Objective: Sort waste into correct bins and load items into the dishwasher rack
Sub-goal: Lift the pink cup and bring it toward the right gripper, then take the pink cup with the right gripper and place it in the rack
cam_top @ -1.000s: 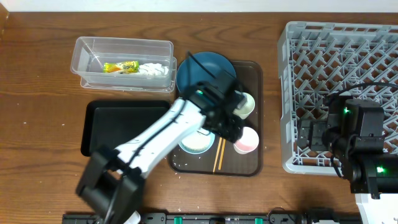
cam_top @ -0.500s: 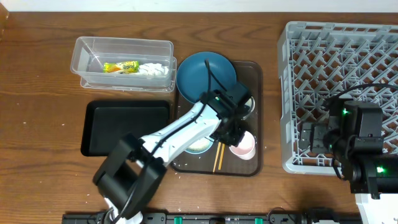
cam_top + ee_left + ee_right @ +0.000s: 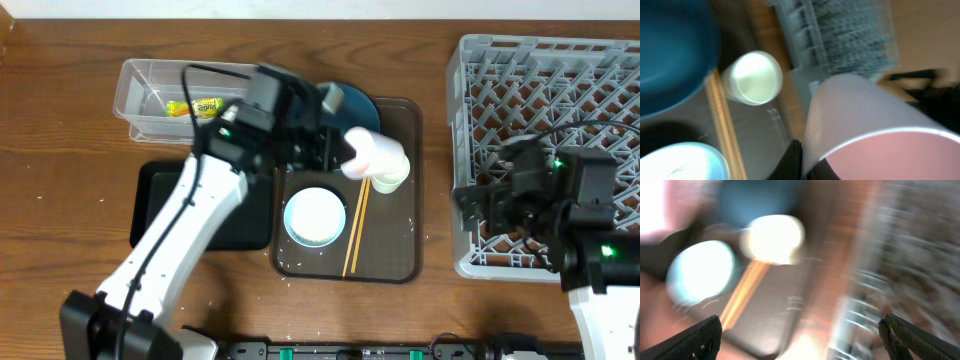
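A brown serving tray (image 3: 392,240) lies flat on the dark wooden table (image 3: 60,160) — roughly mid-table, rim raised.

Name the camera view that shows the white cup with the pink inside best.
Left wrist: the pink-inside cup looms large, white wall and pink interior plain. Overhead shows the cup small, tilted above the brown tray. Right wrist is too blurred to tell.

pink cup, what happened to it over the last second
The left pincer took hold of the pink-inside cup, lifted it off the brown tray and swung it back, over the white cup. Light-blue bowl, chopsticks, dark-blue plate, clear tub and black tray stayed put.
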Available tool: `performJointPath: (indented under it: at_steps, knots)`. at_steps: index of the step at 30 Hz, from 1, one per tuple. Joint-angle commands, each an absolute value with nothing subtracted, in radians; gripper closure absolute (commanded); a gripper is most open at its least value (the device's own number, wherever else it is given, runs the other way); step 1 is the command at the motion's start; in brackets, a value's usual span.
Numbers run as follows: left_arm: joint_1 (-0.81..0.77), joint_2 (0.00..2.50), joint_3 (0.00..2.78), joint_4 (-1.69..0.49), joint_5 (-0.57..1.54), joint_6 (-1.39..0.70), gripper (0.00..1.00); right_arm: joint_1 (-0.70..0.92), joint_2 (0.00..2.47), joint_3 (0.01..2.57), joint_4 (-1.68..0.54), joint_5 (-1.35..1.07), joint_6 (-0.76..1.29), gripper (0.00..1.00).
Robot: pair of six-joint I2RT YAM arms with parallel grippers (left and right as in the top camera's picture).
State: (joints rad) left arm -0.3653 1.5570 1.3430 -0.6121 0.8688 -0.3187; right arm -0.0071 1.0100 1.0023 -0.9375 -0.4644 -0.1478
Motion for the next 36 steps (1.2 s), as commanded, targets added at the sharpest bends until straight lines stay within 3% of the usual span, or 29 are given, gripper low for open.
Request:
performJointPath:
  at_steps: [1, 6, 14, 17, 20, 24, 26, 27, 29, 32, 35, 36]
  knots:
    - [-0.334, 1.617, 1.348, -0.583, 1.265, -0.357, 0.94, 0.001, 1.056, 1.018, -0.931, -1.009, -0.444, 0.01]
    - [-0.362, 1.692, 1.348, -0.581, 1.44, -0.357, 0.94, 0.014, 1.109, 1.018, -0.88, -1.067, -0.477, 0.01]
    - [-0.435, 1.728, 1.348, -0.577, 1.452, -0.358, 0.94, 0.014, 1.13, 1.018, -0.785, -1.128, -0.477, 0.01]
    - [-0.441, 1.728, 1.348, -0.573, 1.452, -0.358, 0.94, 0.014, 1.13, 1.018, -0.766, -1.134, -0.476, 0.08]
    - [-0.441, 1.728, 1.348, -0.573, 1.452, -0.358, 0.94, 0.014, 1.13, 1.018, -0.767, -1.134, -0.476, 0.24]
    - [-0.441, 1.728, 1.348, -0.573, 1.451, -0.358, 0.93, 0.014, 1.13, 1.018, -0.767, -1.134, -0.476, 0.32]
    - [-0.441, 1.728, 1.348, -0.573, 1.449, -0.357, 0.83, 0.014, 1.13, 1.018, -0.767, -1.134, -0.476, 0.43]
    - [-0.441, 1.728, 1.348, -0.573, 1.445, -0.357, 0.7, 0.014, 1.13, 1.018, -0.768, -1.134, -0.476, 0.48]
    - [-0.441, 1.728, 1.348, -0.575, 1.398, -0.357, 0.57, 0.014, 1.13, 1.018, -0.771, -1.129, -0.476, 0.53]
    - [-0.441, 1.728, 1.348, -0.625, 1.171, -0.355, 0.45, 0.013, 1.13, 1.018, -0.778, -1.075, -0.45, 0.63]
    - [-0.441, 1.726, 1.348, -0.729, 0.807, -0.323, 0.41, 0.011, 1.129, 1.018, -0.778, -0.89, -0.309, 0.69]
    - [-0.439, 1.723, 1.348, -0.756, 0.713, -0.305, 0.39, 0.01, 1.128, 1.018, -0.78, -0.797, -0.255, 0.76]
